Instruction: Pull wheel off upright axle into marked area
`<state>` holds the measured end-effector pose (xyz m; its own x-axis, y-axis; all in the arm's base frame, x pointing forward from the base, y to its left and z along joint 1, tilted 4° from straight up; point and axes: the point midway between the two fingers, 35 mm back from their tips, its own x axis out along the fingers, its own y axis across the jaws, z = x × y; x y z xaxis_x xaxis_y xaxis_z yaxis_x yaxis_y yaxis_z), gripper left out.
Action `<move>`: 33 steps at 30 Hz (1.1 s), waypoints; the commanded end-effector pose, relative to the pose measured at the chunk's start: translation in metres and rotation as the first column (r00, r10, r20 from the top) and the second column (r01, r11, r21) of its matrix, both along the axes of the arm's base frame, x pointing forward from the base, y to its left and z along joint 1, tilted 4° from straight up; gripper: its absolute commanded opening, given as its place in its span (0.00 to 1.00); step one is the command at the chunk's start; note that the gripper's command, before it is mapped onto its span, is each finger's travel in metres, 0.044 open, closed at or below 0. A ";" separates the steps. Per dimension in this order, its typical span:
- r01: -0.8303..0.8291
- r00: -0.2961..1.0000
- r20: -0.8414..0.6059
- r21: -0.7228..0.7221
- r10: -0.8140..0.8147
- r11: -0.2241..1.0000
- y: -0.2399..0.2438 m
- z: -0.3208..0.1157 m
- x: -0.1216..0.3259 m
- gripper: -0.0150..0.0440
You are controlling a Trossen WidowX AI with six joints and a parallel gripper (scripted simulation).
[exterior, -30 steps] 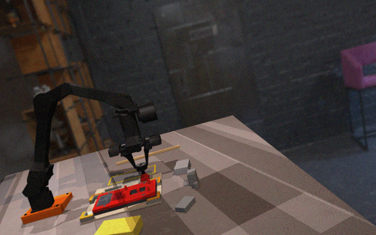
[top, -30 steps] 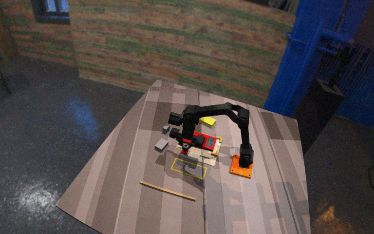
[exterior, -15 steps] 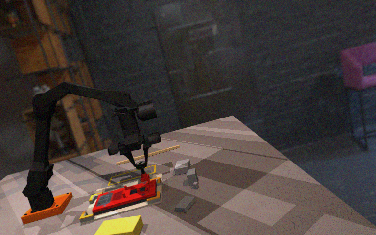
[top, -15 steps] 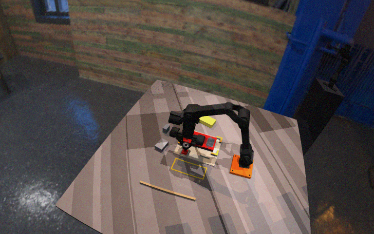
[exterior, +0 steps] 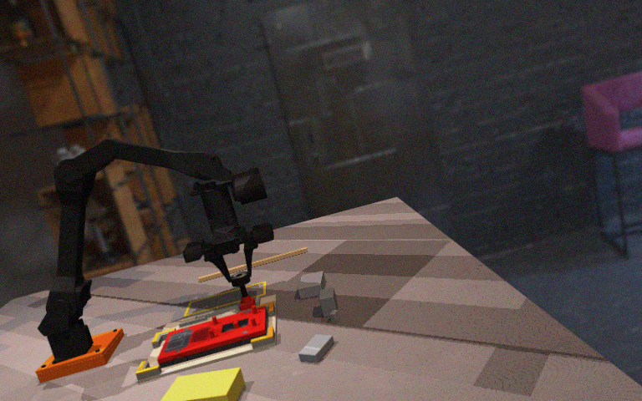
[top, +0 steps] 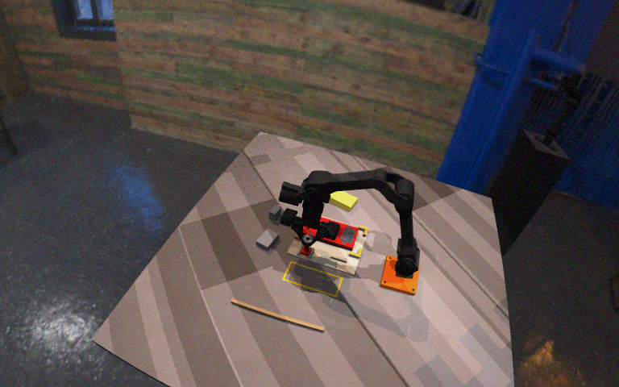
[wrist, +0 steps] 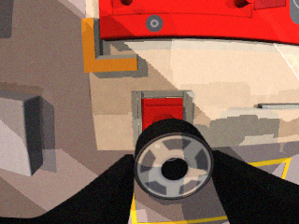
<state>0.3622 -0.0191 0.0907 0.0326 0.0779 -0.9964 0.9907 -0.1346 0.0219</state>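
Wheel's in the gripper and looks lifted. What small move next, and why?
Probably carry the wheel sideways toward the yellow marked area, keeping height. The gripper is shut on it, and in the exterior view it seems to sit near the top of the dark axle above the red mount; whether it is fully clear is uncertain, so a slight further lift first is safer.
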 end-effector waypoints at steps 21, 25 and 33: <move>-0.002 1.000 0.002 -0.003 0.002 1.000 -0.003 0.040 -0.002 0.25; 0.001 1.000 -0.003 0.000 -0.001 1.000 0.011 0.035 -0.005 0.25; 0.000 1.000 -0.002 0.002 0.000 1.000 0.053 0.040 -0.020 0.25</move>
<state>0.3474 0.0218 0.1277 0.0235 0.0816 -0.9964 0.9912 -0.1318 0.0126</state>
